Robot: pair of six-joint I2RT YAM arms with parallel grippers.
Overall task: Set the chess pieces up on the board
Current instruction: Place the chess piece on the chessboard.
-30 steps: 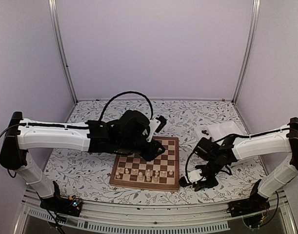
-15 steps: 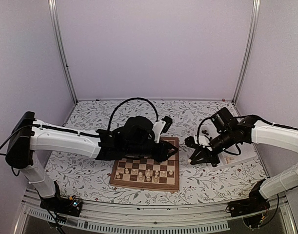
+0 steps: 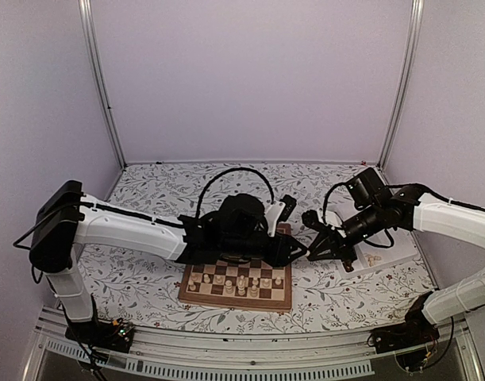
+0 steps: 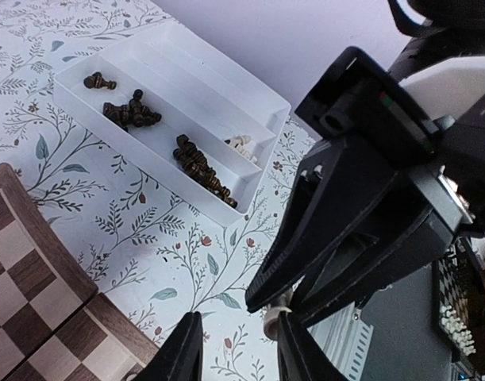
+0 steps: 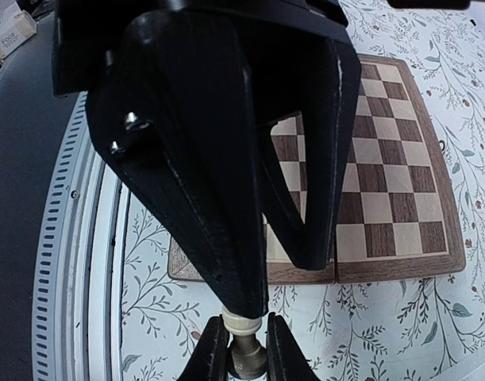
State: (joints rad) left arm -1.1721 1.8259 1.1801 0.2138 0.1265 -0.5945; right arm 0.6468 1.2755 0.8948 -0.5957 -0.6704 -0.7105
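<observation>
The board (image 3: 184,290) lies at the front centre with several pale chess pieces (image 3: 239,282) on its near rows. Just off its right edge the two grippers meet tip to tip above the cloth. My right gripper (image 5: 247,354) is shut on a pale chess piece (image 5: 248,324), which also shows in the left wrist view as a cream piece (image 4: 275,321). My left gripper (image 4: 238,351) is open; its right finger (image 4: 296,353) is against that piece and the other finger stands apart. From above, the left gripper (image 3: 299,254) faces the right gripper (image 3: 313,253).
A white tray (image 4: 250,91) with long compartments sits right of the board, holding several dark pieces (image 4: 199,163) and a few pale ones (image 4: 240,143). The tray (image 3: 401,252) lies under the right arm. Flowered cloth covers the table; frame posts stand at the back corners.
My left gripper has moved right, from over the board to just past its right edge. The right gripper has risen from the cloth at the board's front right and come in to meet it.
</observation>
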